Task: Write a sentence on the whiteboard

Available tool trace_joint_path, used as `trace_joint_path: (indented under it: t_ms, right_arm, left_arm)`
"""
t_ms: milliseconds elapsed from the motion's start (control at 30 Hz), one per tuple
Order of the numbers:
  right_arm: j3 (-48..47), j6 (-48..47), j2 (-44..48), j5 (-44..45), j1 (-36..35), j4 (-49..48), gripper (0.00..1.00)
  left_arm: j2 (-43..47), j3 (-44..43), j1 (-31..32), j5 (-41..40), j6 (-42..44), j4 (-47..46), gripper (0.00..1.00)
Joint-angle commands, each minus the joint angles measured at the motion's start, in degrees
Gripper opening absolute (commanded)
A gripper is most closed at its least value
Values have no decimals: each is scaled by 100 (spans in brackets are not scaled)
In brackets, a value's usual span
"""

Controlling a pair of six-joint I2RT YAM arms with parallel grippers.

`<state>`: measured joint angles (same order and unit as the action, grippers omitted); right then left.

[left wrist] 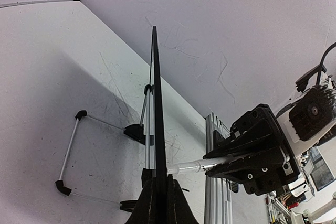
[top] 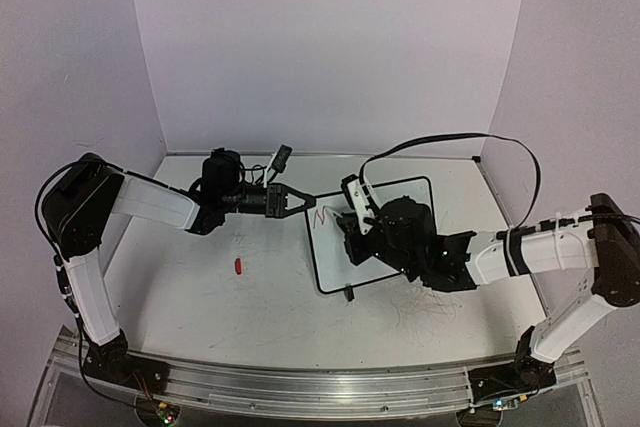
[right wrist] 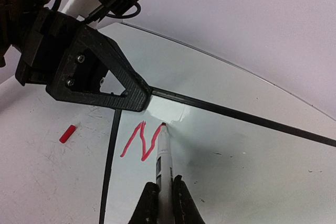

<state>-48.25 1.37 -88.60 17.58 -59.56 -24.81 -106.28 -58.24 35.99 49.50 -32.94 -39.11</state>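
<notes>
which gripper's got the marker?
The right gripper, shut on the marker with its tip at the red strokes. The left gripper clamps the whiteboard corner instead.

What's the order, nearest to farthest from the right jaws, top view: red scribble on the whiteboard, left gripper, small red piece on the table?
Right gripper, jaws shut on the marker:
1. Red scribble, at the marker tip, by the whiteboard's far-left corner.
2. Left gripper, just beyond, jaws clamped on that corner.
3. Small red piece, on the table, left of the board.
</notes>
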Motion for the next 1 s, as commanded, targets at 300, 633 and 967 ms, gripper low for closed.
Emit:
trace_joint_path:
  t_ms: [300, 633, 967]
  right_arm:
    - [574, -181, 533, -587, 60, -315, 0]
    - [353, 29, 314, -393, 59, -309, 0]
    - [254, 18, 197, -304, 60, -308, 0]
  left_arm:
    - [-50, 1, 110, 261, -125, -23, 0]
    - [-40, 12, 110, 270, -134, -26, 0]
    - [-24, 11, 110, 276, -125, -23, 0]
